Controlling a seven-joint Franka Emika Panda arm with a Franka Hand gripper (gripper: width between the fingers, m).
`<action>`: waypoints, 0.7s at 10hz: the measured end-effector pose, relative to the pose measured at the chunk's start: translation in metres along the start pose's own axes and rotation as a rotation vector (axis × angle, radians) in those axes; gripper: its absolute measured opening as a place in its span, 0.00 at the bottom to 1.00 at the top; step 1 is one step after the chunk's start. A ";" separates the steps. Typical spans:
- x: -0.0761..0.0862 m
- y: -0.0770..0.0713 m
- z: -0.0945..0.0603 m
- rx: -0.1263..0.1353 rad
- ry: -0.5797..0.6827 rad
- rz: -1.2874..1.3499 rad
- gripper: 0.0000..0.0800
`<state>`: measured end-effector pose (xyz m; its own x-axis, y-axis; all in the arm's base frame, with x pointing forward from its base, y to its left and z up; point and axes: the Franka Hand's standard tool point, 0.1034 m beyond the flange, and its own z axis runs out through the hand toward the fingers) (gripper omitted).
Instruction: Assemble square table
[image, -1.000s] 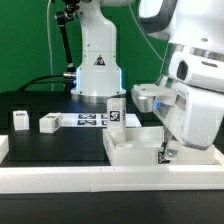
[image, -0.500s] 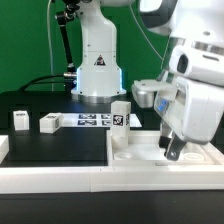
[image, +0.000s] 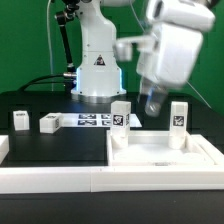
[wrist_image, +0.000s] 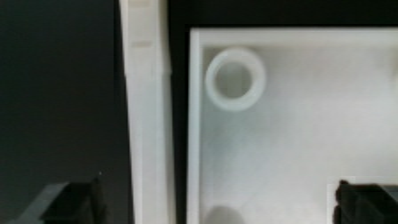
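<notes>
above the square table (image: 160, 168), the pincer (image: 150, 103) hangs wide open, empty; tagged legs (image: 179, 116) bear marks too small to read.

This is a robotics lab. A white robot arm base (image: 98, 72) stands at the far edge of a black table (image: 55, 148) before a green backdrop (image: 25, 40). The marker board (image: 90, 121), printed with tags, lies just in front of the base.

Marker board (image: 90, 121) flat on black table (image: 60, 148); long white rail (image: 50, 181) along front edge; green backdrop (image: 25, 40) behind
</notes>
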<state>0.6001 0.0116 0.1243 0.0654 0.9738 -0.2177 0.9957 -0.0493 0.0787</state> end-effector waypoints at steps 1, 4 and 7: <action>-0.015 -0.012 0.000 0.013 -0.002 -0.008 0.81; -0.043 -0.038 0.009 0.005 0.015 0.021 0.81; -0.042 -0.039 0.011 0.014 0.014 0.154 0.81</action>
<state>0.5591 -0.0300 0.1201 0.2166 0.9575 -0.1904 0.9747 -0.2012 0.0970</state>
